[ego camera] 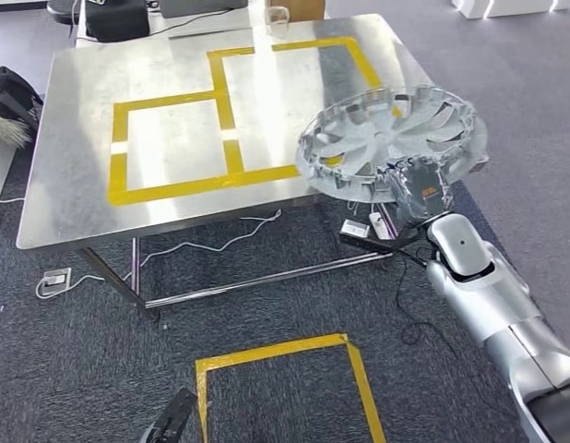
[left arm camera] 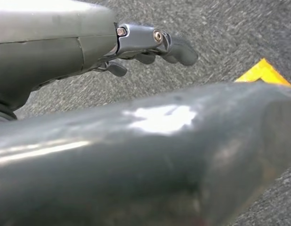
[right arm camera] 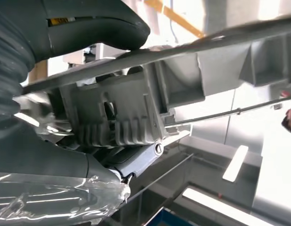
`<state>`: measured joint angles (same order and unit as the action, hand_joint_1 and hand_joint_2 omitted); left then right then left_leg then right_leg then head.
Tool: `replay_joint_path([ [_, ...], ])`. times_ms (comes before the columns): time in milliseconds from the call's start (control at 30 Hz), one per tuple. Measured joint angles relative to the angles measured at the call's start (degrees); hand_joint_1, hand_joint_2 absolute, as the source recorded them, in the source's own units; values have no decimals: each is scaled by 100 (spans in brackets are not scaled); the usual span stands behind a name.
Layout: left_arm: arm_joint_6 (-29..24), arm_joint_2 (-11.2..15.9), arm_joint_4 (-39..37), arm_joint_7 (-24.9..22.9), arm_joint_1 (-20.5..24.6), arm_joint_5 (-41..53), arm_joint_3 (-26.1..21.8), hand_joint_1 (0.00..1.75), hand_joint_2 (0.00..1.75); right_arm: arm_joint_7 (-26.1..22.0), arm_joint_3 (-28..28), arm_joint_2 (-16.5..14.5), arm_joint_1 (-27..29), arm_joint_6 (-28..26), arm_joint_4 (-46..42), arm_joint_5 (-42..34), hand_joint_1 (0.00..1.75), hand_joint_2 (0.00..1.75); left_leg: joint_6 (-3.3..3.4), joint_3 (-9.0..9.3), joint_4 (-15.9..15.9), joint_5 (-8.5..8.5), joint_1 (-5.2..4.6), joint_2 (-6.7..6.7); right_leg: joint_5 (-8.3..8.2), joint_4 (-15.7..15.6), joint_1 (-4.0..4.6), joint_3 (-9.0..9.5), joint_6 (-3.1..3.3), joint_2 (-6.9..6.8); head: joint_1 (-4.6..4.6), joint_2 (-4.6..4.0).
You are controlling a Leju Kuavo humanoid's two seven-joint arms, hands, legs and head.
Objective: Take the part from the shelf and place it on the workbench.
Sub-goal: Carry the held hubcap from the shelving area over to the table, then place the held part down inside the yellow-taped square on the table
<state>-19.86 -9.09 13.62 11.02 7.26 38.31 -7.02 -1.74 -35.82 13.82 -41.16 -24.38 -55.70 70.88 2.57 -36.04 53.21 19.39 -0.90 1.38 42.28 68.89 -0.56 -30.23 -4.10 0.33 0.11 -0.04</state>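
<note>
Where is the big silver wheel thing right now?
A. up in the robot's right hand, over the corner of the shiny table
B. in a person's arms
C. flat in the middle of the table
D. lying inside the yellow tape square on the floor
A: the right hand grips the wheel cover by its rim, above the workbench corner.

There was one wheel cover (ego camera: 390, 138), one metal table (ego camera: 80, 175), and two yellow tape squares on it.

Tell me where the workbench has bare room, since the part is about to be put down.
Both yellow-taped squares on the workbench are bare: the left square and the far square. The part, held by the right hand, hangs over the bench's near right corner. Clutter sits beyond the far edge.
</note>
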Motion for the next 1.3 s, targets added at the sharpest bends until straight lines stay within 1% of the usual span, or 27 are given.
replay_joint_path([
  [33,-12,-1,-2,0,-26,-10,-2,0,0,-3,-16,2,42,3,4,-1,175,175,6,97,0,73,-10,23,38,-88,20,-110,33,0,2,0],
  [67,-27,-2,-3,0,-37,-16,-3,0,0,-3,-28,8,82,7,6,-2,175,175,8,174,0,137,-21,48,-166,-307,34,-210,70,0,4,0],
  [100,-43,-5,-6,0,-45,-22,-4,0,0,-2,-37,20,124,10,10,-2,175,175,6,233,1,193,-29,74,-596,-594,44,-313,97,-4,5,0],
  [133,-61,-9,-12,0,-53,-27,-4,0,0,4,-43,37,169,13,18,-2,175,175,-5,276,31,249,-41,101,-1129,-923,53,-415,123,-3,4,0],
  [167,-77,-11,-17,-1,-68,-38,-5,0,0,10,-46,56,213,14,28,-1,175,175,-20,300,64,297,-51,121,-1585,-1154,61,-469,144,-1,3,-1],
  [200,-92,-11,-24,-2,-82,-50,-7,0,0,14,-50,71,233,15,33,0,175,175,-43,308,103,347,-62,133,-1861,-1286,72,-509,155,2,0,-1],
  [233,-108,-10,-27,-3,-78,-58,-9,0,0,18,-49,80,225,16,28,-2,175,175,-68,312,133,399,-71,141,-1952,-1331,79,-523,171,11,-8,-2],
  [267,-125,-3,-25,-7,-57,-67,-11,0,0,19,-38,82,190,17,9,-2,175,175,-93,310,135,450,-84,138,-1930,-1299,63,-500,180,14,-9,-2],
  [300,-149,-2,-23,-15,-17,-69,-12,0,0,22,-22,82,141,18,-16,-3,175,175,-140,303,166,521,-96,112,-1912,-1302,40,-489,191,18,-17,-1],
  [333,-181,-3,-20,-36,28,-70,-14,0,0,28,-4,82,110,18,-34,-2,175,175,-205,275,273,629,-94,66,-1906,-1311,9,-451,204,17,-26,-1],
  [367,-218,-3,-18,-75,63,-70,-16,0,0,33,10,86,103,19,-42,2,175,175,-279,205,506,784,-80,12,-1888,-1330,-20,-392,215,13,-28,0],
  [400,-260,-9,-18,-133,83,-67,-18,0,0,37,16,91,116,22,-34,7,175,175,-355,88,856,970,-46,-45,-1863,-1342,-34,-334,227,9,-38,0],
  [433,-301,-10,-19,-209,89,-59,-20,0,0,39,19,95,138,25,-21,11,175,175,-409,-66,1257,1146,-3,-81,-1833,-1347,-45,-279,235,4,-39,0],
  [467,-339,-10,-19,-282,88,-45,-20,0,0,38,17,99,153,30,-9,16,175,175,-437,-218,1593,1251,34,-97,-1801,-1349,-55,-232,239,6,-41,0],
  [500,-377,-10,-20,-346,87,-30,-20,0,0,37,14,99,160,41,-1,23,175,175,-450,-328,1773,1241,61,-103,-1773,-1349,-64,-194,240,12,-43,0],
  [533,-409,-10,-20,-399,92,-17,-20,0,0,36,8,99,159,55,3,30,175,175,-445,-374,1746,1094,77,-104,-1748,-1349,-70,-161,238,18,-44,0],
  [567,-433,-8,-20,-432,102,-5,-20,0,0,36,1,97,148,68,3,37,175,175,-424,-349,1512,830,81,-104,-1725,-1350,-73,-133,233,24,-43,0],
  [600,-452,-4,-20,-454,114,5,-20,0,0,37,-6,90,127,82,3,42,175,175,-390,-285,1146,495,75,-104,-1707,-1352,-74,-113,225,28,-43,0],
  [633,-464,3,-20,-468,123,17,-20,0,0,37,-13,84,98,90,2,45,175,175,-347,-215,790,240,62,-103,-1691,-1351,-69,-100,211,33,-41,0],
  [667,-472,10,-20,-473,131,28,-20,0,0,38,-20,78,59,95,1,48,175,175,-302,-131,479,95,47,-103,-1675,-1345,-62,-106,189,40,-40,0],
  [700,-480,15,-20,-479,138,36,-20,0,0,38,-25,73,14,99,-2,51,175,175,-264,-77,291,65,34,-102,-1657,-1332,-56,-125,160,45,-39,0],
  [733,-487,19,-19,-488,144,37,-20,0,0,39,-28,73,-30,103,-5,55,175,175,-240,-42,214,121,31,-101,-1641,-1320,-49,-143,133,45,-36,0],
  [800,-485,20,-19,-512,149,16,-21,0,0,38,-33,68,-109,112,-11,60,175,175,-267,-21,153,160,44,-89,-1620,-1292,-37,-165,131,32,-30,0],
  [867,-421,20,-20,-546,145,-30,-26,0,0,31,-50,54,-144,119,-12,60,175,175,-292,-22,156,164,48,-69,-1618,-1309,-31,-138,157,9,-30,0],
  [933,-350,24,-20,-591,139,-60,-31,0,0,24,-68,38,-152,122,-9,58,175,175,-247,-19,180,188,31,-50,-1618,-1354,-38,-99,136,-18,-30,0],
  [1200,-309,66,-18,-682,171,-15,-33,0,0,32,-85,-98,-328,132,-8,59,175,175,-67,-24,241,247,-61,-45,-1638,-1387,-126,-47,-80,-31,-36,0],
  [1300,-309,76,-18,-682,182,-15,-33,0,0,37,-83,-117,-360,130,-8,59,175,175,-27,-28,219,268,-65,-52,-1678,-1353,-130,-31,-134,-26,-42,0],
])
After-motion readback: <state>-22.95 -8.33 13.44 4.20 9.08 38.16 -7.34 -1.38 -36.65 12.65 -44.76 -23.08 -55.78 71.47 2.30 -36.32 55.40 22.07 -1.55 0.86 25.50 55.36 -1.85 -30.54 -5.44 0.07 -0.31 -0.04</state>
